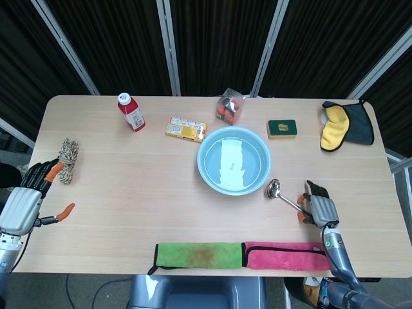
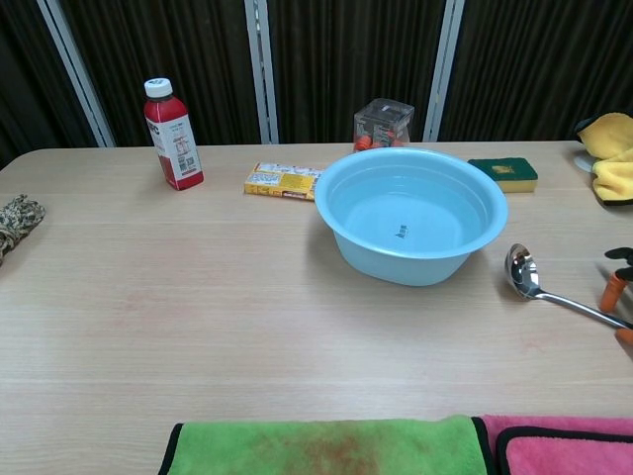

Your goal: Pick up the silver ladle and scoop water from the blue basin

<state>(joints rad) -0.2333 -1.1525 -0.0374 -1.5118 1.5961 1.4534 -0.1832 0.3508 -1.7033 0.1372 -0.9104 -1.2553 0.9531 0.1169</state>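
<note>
The silver ladle (image 1: 275, 188) lies flat on the table just right of the blue basin (image 1: 234, 161), bowl toward the basin, handle running to the right. In the chest view the ladle (image 2: 523, 271) rests beside the basin (image 2: 410, 212), which holds water. My right hand (image 1: 318, 208) sits at the handle's far end. Its orange fingertips (image 2: 612, 293) straddle the handle with a gap between them, and the ladle stays on the table. My left hand (image 1: 27, 201) hovers at the table's left edge with fingers spread, holding nothing.
A green cloth (image 1: 198, 254) and a pink cloth (image 1: 283, 255) lie along the front edge. A rope bundle (image 1: 67, 154) sits near my left hand. At the back stand a red bottle (image 1: 131, 112), a yellow box (image 1: 186, 129), a clear container (image 1: 230, 106), a sponge (image 1: 282, 128) and a yellow-black cloth (image 1: 346, 123).
</note>
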